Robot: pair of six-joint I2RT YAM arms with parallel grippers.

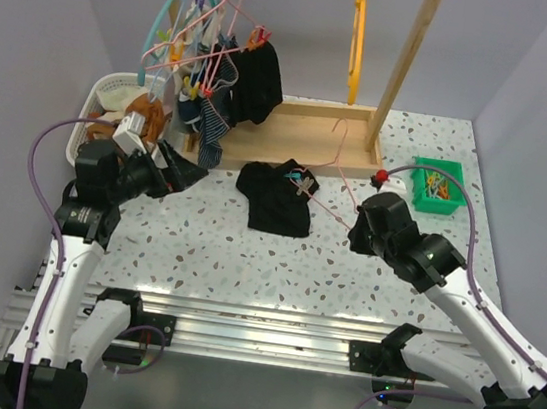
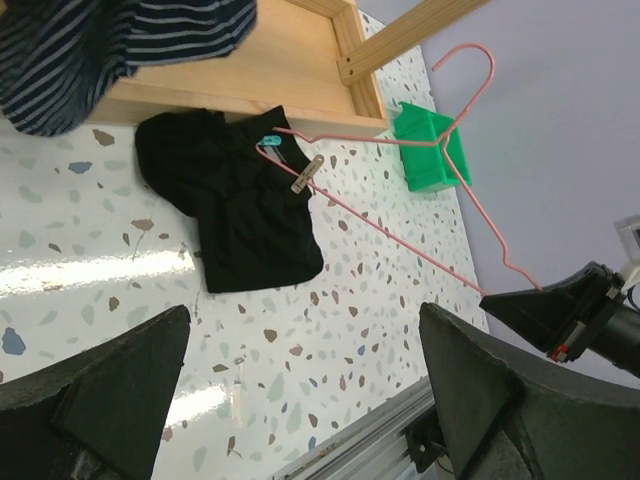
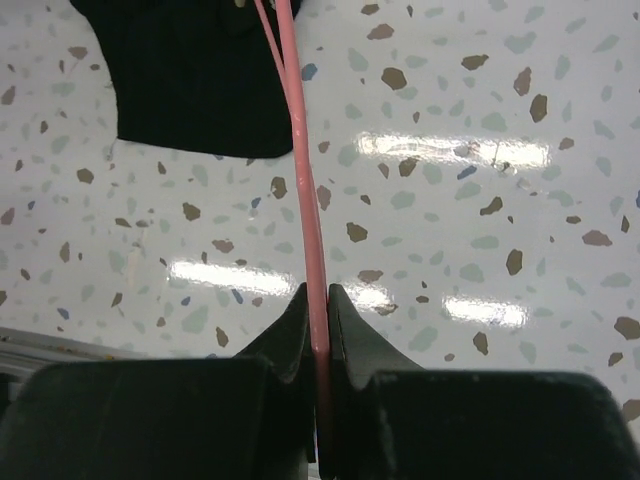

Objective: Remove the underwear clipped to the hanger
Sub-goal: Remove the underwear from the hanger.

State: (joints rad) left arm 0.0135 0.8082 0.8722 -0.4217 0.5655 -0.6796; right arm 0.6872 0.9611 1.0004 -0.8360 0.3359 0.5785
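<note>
Since the underwear (image 1: pixel 276 200) is limp, light cloth, it will likely sag and bunch rather than resist. The surest hold looks like a pinch on the fabric just beside a clip (image 2: pixel 307 175), pulling away from the wire. It is plain black and slightly rumpled, lying flat about mid-table toward the far edge of the tabletop (image 1: pixel 247 252), pinned to a pink hanger (image 2: pixel 400 237). The right gripper (image 3: pixel 315 292) is clamped on that hanger's wire, nearer the right edge. The left gripper (image 2: pixel 305 320) hangs near the left edge, fingers wide apart, holding nothing.
</note>
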